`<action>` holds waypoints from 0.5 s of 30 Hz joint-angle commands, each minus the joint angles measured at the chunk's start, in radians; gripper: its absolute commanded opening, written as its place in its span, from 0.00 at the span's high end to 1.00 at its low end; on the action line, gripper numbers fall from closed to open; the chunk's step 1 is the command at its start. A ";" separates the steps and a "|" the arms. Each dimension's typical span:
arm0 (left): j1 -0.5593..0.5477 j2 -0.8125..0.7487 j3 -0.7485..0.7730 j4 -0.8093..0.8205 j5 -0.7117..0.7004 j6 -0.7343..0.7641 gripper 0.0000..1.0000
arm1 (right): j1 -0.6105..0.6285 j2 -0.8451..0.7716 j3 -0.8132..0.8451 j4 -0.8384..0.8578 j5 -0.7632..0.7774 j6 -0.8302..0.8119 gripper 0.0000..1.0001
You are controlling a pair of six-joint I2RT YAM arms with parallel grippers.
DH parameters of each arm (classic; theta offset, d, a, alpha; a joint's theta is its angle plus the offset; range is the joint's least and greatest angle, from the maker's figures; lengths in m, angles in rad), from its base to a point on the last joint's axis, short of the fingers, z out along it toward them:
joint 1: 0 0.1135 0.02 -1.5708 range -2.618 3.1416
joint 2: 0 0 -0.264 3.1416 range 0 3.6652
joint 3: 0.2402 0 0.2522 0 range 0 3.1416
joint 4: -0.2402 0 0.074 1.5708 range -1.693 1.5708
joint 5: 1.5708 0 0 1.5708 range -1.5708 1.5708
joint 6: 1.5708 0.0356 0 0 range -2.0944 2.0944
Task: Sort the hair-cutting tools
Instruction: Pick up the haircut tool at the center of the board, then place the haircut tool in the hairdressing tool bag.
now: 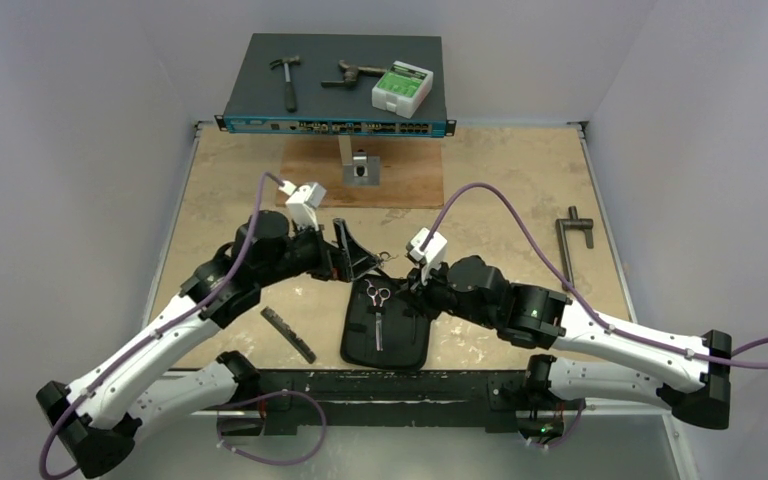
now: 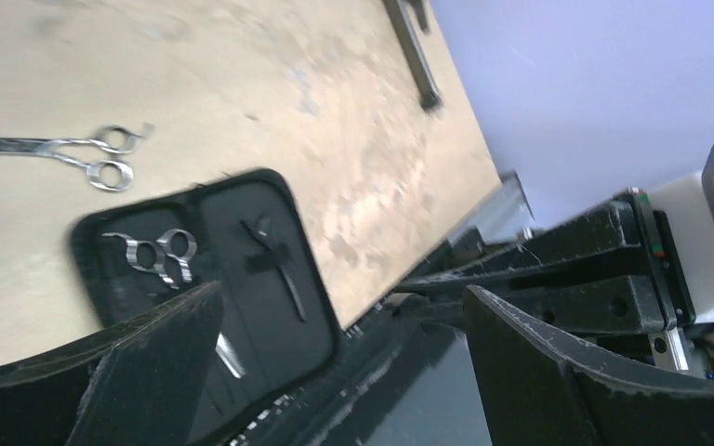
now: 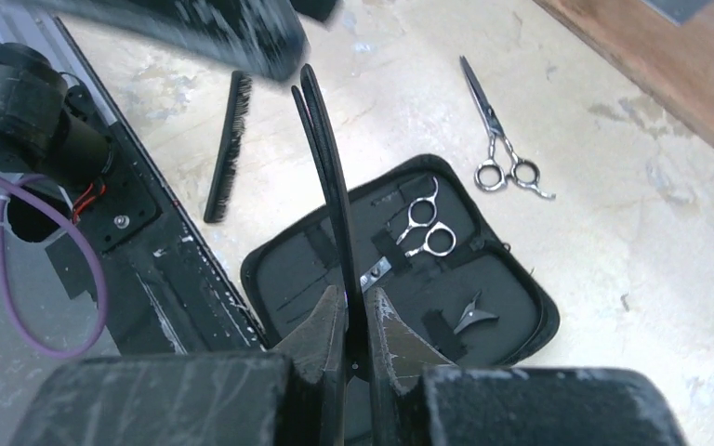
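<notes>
An open black case (image 1: 400, 345) (image 3: 511, 311) lies at the near middle of the table, with one pair of silver scissors (image 1: 377, 298) (image 3: 425, 223) (image 2: 153, 253) strapped inside. The second pair of scissors (image 1: 386, 257) (image 3: 499, 139) (image 2: 74, 153) lies on the table just beyond the case. To the left of the case lies the black comb (image 1: 288, 334) (image 3: 228, 144). My right gripper (image 1: 407, 280) (image 3: 353, 307) is shut on the thin black hair clip (image 1: 352, 243) (image 3: 330, 186), held above the case. My left gripper (image 1: 332, 262) (image 2: 339, 307) stands open and empty beside the clip's far end.
A blue network switch (image 1: 335, 125) at the back carries a hammer (image 1: 285, 80), a rusty tool (image 1: 352, 73) and a white-green box (image 1: 401, 88). A wooden board (image 1: 400, 180) with a metal stand lies before it. A grey T-shaped bar (image 1: 572, 240) lies at the right. A small grey clip (image 3: 474, 314) sits in the case.
</notes>
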 commanded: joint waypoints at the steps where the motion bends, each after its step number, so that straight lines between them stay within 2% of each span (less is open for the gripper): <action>1: 0.009 -0.084 0.021 -0.116 -0.313 0.004 0.01 | 0.006 -0.019 -0.011 -0.066 0.087 0.161 1.00; 3: 0.009 -0.077 -0.025 -0.146 -0.366 0.013 0.04 | 0.006 -0.021 -0.022 -0.101 0.119 0.235 1.00; 6: 0.009 -0.012 -0.117 -0.154 -0.373 0.021 0.21 | 0.006 -0.032 -0.066 -0.119 0.126 0.328 1.00; 8: 0.006 0.039 -0.198 -0.102 -0.348 0.017 0.28 | 0.006 -0.038 -0.097 -0.127 0.119 0.388 1.00; 10: -0.004 0.075 -0.259 -0.037 -0.330 0.006 0.28 | 0.006 -0.042 -0.123 -0.134 0.117 0.439 1.00; 15: -0.053 0.134 -0.328 0.060 -0.377 0.017 0.18 | 0.006 -0.007 -0.124 -0.191 0.126 0.510 1.00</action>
